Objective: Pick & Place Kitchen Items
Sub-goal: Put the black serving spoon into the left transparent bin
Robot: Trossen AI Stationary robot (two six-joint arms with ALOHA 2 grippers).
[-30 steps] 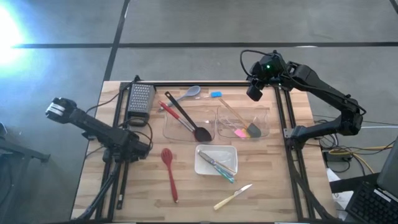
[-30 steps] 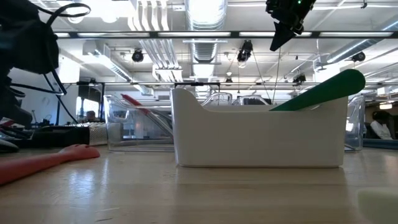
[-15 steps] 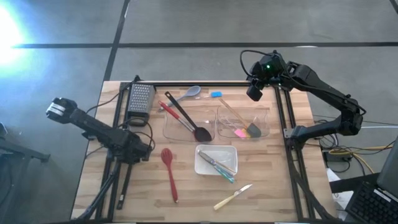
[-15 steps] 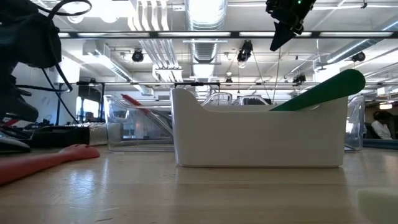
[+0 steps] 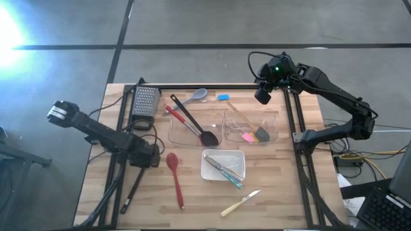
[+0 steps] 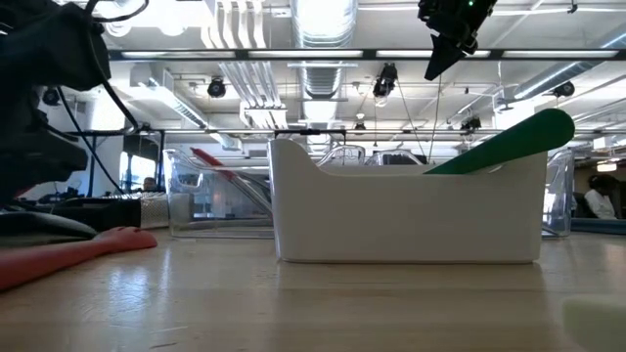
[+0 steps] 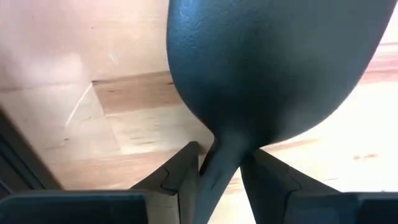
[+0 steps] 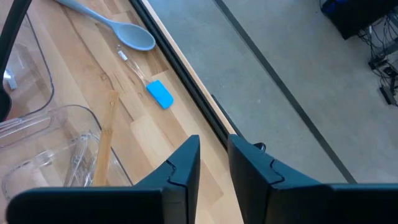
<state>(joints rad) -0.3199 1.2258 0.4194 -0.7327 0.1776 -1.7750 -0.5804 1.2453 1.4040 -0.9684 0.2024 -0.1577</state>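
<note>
My left gripper (image 5: 153, 159) is low over the table's left part, shut on a black ladle (image 5: 133, 190). The ladle's bowl (image 7: 267, 68) fills the left wrist view, and its handle slants away toward the near edge. Just right of the gripper, a red spoon (image 5: 174, 178) lies flat on the wood. My right gripper (image 5: 262, 97) hangs high above the far right corner, part open and holding nothing. A grey-blue spoon (image 8: 134, 34) and a blue spatula (image 8: 160, 94) lie below it at the far edge. A second black ladle (image 5: 196, 126) leans across the left clear bin. My left gripper pinches the ladle's narrow neck (image 7: 225, 149) just behind the bowl, between its two fingers (image 7: 180, 171). The bowl juts out past the fingertips over the wood. In the high view the handle trails behind the gripper toward the near edge; whether its end rests on the table I cannot tell.
Two clear bins (image 5: 252, 126) stand mid-table; the right one holds pink and grey spatulas. A white tray (image 5: 207, 168) in front of them holds slim utensils. A metal grater (image 5: 145, 104) sits at the far left and a pale-handled knife (image 5: 240, 203) near the front edge. Black frame rails (image 5: 290, 122) border the table.
My left gripper has shifted a little toward the table's right with the ladle's bowl end. The handle has swung from nearly straight to slanting, while its free end has stayed near the front edge. The right arm has kept still.
</note>
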